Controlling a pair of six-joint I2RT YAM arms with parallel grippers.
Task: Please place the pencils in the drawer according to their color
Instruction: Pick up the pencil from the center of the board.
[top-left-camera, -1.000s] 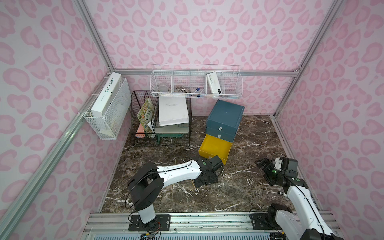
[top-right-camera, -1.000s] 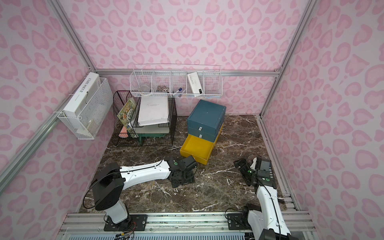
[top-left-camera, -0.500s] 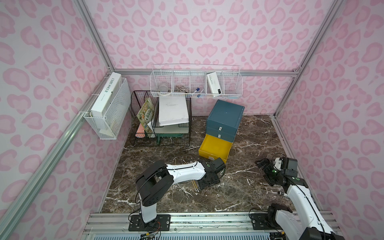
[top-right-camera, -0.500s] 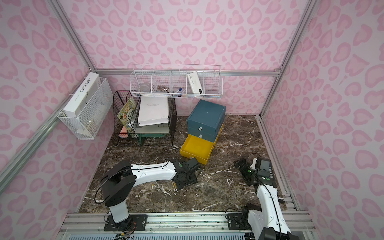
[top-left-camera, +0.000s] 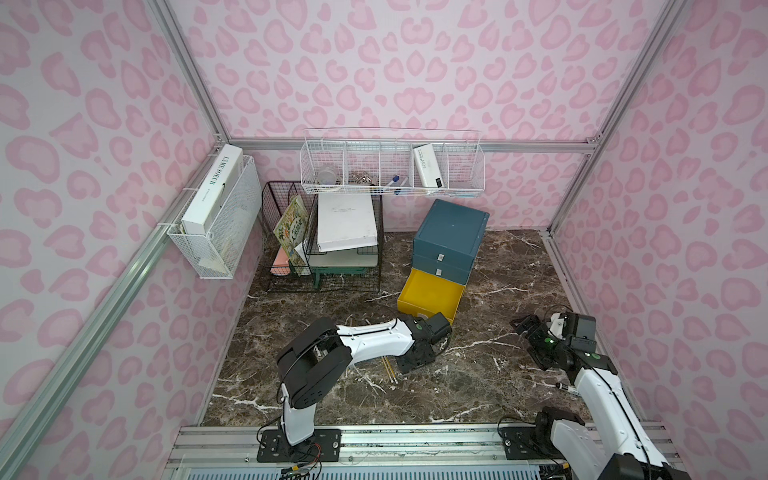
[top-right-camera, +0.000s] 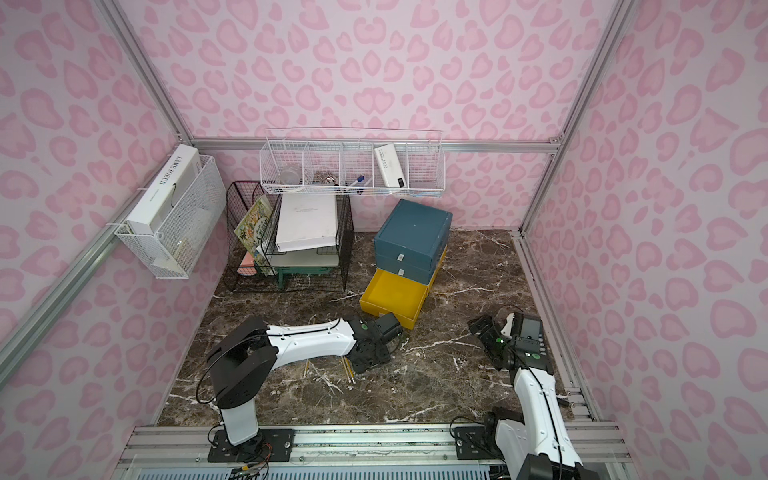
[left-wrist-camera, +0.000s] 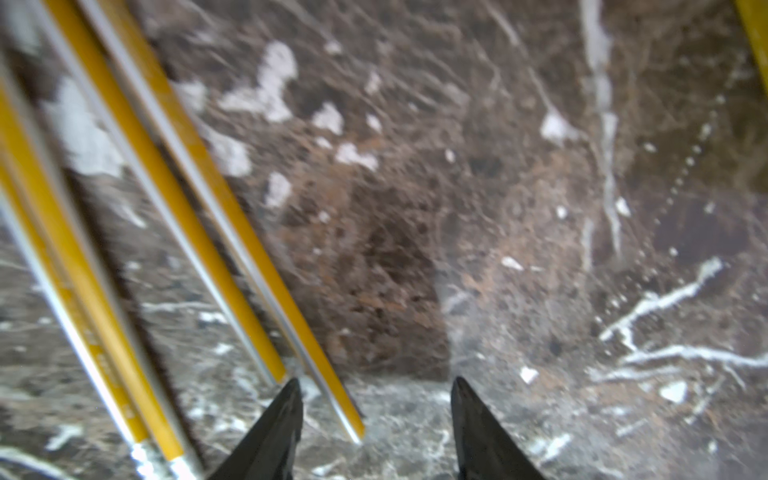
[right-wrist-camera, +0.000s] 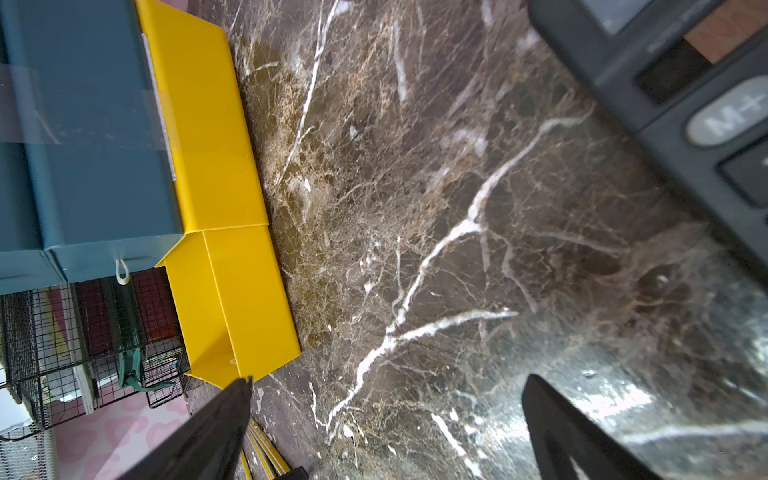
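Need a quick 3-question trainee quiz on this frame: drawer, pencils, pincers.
1. True or false: the yellow drawer is pulled out of the cabinet.
2. What colour are the pencils lying on the table by the left pincer? A black, B yellow, C teal.
3. Fill in: the right pincer has its jaws ____, with nothing between them.

Key: 1 true; 2 B; 3 open.
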